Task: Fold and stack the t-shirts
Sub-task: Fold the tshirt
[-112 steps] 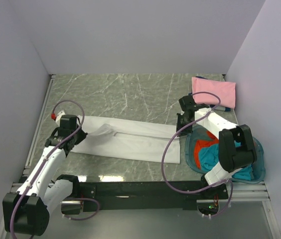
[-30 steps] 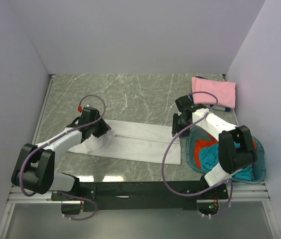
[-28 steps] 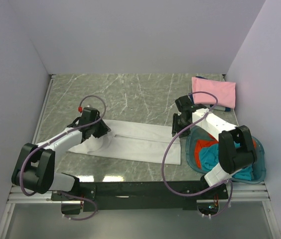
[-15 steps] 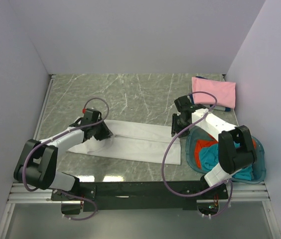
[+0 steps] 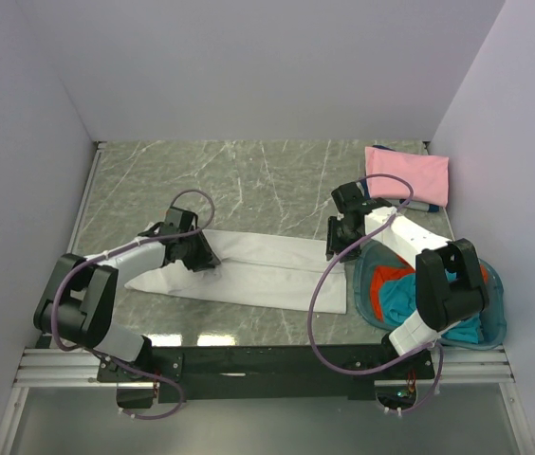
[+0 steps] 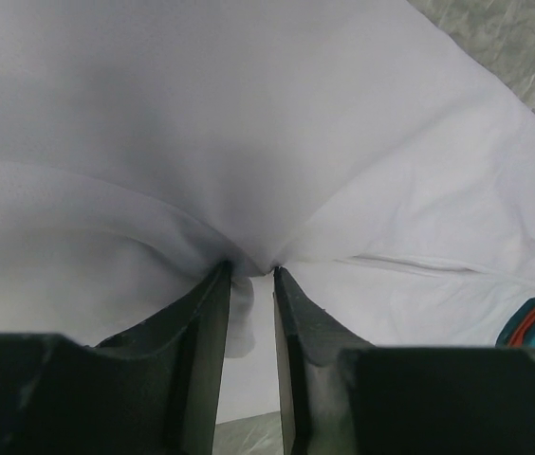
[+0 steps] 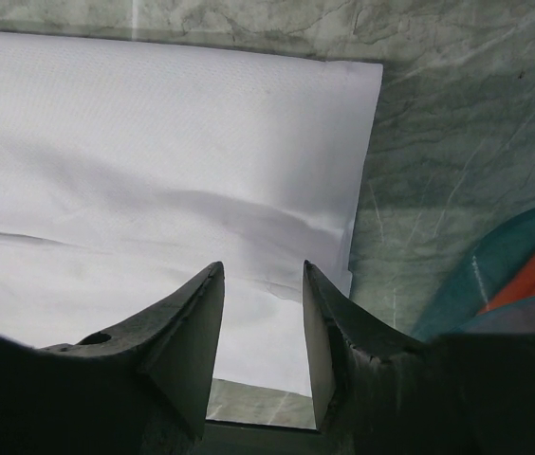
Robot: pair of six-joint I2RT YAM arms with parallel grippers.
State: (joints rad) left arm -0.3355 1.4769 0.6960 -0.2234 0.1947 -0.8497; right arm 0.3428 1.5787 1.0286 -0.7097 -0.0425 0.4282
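Observation:
A white t-shirt (image 5: 267,265) lies as a long folded strip across the table's middle. My left gripper (image 5: 205,256) sits low over its left part; in the left wrist view the gripper (image 6: 251,272) is slightly open at a ridge of white cloth (image 6: 249,142). At the strip's right end, my right gripper (image 5: 341,243) hovers; in the right wrist view it (image 7: 260,270) stands open over the white t-shirt (image 7: 154,161). A folded pink t-shirt (image 5: 408,175) lies at the back right. Teal (image 5: 400,301) and orange-red (image 5: 381,281) t-shirts are bunched in the basket.
The round translucent blue basket (image 5: 497,318) stands at the front right, close beside the right arm; its rim (image 7: 490,275) shows in the right wrist view. Walls close in the table on the left, back and right. Bare marble table (image 5: 249,180) lies behind the white shirt.
My left gripper has moved right along the white shirt. The right gripper has hardly moved.

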